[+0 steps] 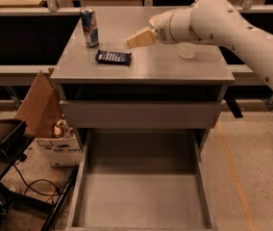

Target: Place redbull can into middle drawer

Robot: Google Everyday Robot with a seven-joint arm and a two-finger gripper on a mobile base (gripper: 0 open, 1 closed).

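Observation:
The redbull can (89,27) stands upright at the back left of the grey cabinet top (175,66), blue and silver with a red mark. My gripper (139,38), with tan fingers on a white arm, hovers over the middle of the top, right of the can and apart from it, holding nothing. The middle drawer (141,196) is pulled out low at the front, its wide flat floor bare.
A black snack packet (113,57) lies between can and gripper. A clear cup (187,50) stands under the arm, and a white bowl (154,20) is partly hidden behind it. A closed drawer front (141,114) sits above the open drawer. A cardboard box (55,138) stands left of the cabinet.

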